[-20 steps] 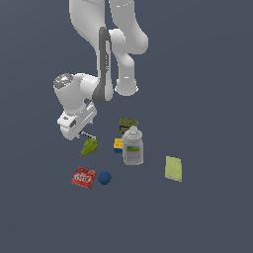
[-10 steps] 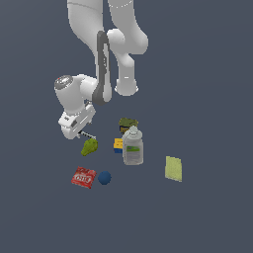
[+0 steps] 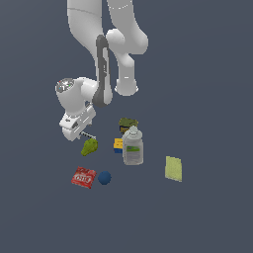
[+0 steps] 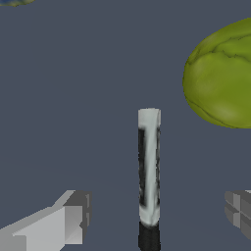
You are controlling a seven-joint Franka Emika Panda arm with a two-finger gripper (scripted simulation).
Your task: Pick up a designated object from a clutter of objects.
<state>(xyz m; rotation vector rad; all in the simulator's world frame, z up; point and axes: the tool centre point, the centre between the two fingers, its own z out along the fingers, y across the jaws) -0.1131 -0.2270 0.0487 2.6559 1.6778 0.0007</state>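
Note:
The designated object, a thin whitish-grey stick (image 4: 149,171) with dark bands and a black tip, lies on the floor between my two fingers. My gripper (image 4: 156,210) is open, with one finger (image 4: 73,215) on each side of the stick and gaps on both sides. In the exterior view the gripper (image 3: 79,132) hangs low at the clutter's left edge, and the stick (image 3: 88,135) pokes out beside it. The green lump (image 3: 89,146) (image 4: 220,73) lies right next to the stick.
The clutter spreads toward the exterior view's right: a clear jar with a white lid (image 3: 133,147), a yellow-blue box (image 3: 117,145), an olive can (image 3: 127,124), a red packet (image 3: 83,177), a blue ball (image 3: 104,178) and a yellow-green flat pad (image 3: 173,168).
The arm has sunk very slightly over the stick; nothing in the clutter has moved.

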